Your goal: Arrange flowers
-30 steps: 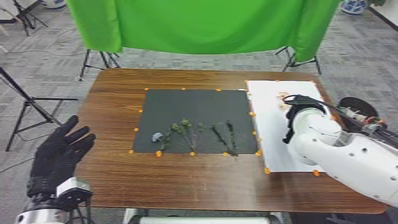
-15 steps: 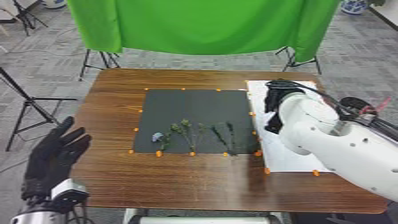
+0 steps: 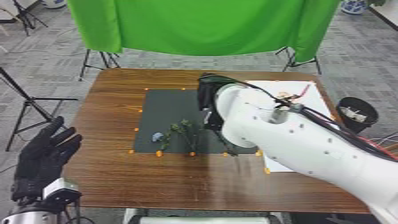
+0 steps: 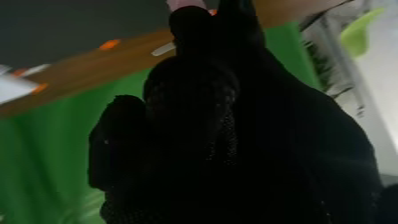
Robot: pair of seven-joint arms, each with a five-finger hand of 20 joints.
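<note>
My right hand (image 3: 207,99) is over the dark mat's (image 3: 169,107) far right part, back of the glove up. In the right wrist view, my right hand (image 4: 200,107) has its fingers together, pale pink showing at the tips; whether it is a flower I cannot tell. A bluish flower (image 3: 158,136) lies on the mat's near left, with green stems (image 3: 186,132) beside it and another dark stem (image 3: 224,142) partly behind my right arm. Small pale flowers (image 3: 284,95) lie on the white sheet (image 3: 308,100). My left hand (image 3: 40,155) hangs open left of the table.
Orange markers line the mat and sheet. A black bin (image 3: 357,113) with pale contents stands beyond the table's (image 3: 160,185) right edge. A green cloth (image 3: 204,27) hangs behind the table. My right forearm crosses the sheet's near part and the mat's right side.
My right hand has moved left from the white sheet to over the dark mat, uncovering the pale flowers and the bin. My left hand has shifted slightly left.
</note>
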